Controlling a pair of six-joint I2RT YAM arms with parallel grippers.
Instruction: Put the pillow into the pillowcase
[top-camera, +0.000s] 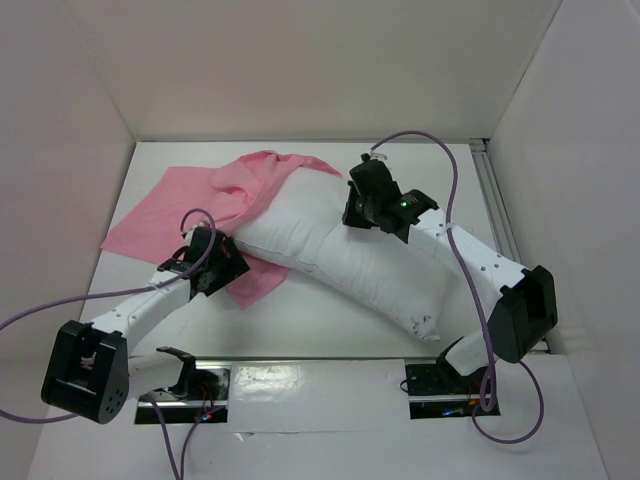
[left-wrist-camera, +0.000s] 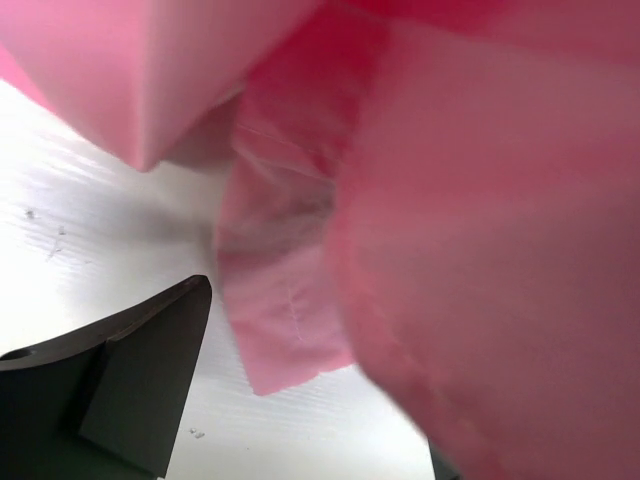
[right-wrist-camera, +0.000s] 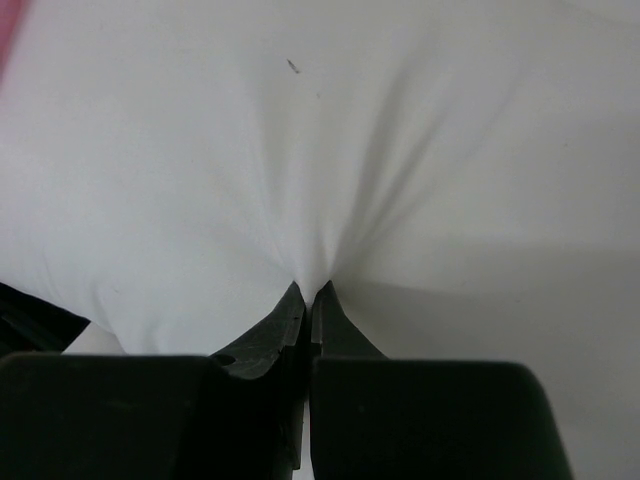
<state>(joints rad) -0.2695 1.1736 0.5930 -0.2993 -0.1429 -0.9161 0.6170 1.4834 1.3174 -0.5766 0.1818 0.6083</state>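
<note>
The pillow (top-camera: 370, 255) lies slantwise across the tabletop (top-camera: 440, 180), with its far-left end under the pillowcase (top-camera: 190, 205) and its other end near your right arm's base. Your right gripper (right-wrist-camera: 305, 290) sits on the pillow's top, about midway along its length. Its jaws are together, clamped on a small pinch of the white cover, and creases fan outward from the pinch. Your left gripper (top-camera: 232, 258) is at the pillow's left end, where a pink flap shows at the pillow's near side. Its jaws stand apart: in the left wrist view one finger (left-wrist-camera: 140, 370) appears at lower left over bare tabletop, clear of the cloth, while loose pink folds fill the space to its right. The pillowcase spreads flat toward the far left, one part bunched over the pillow's end.
</note>
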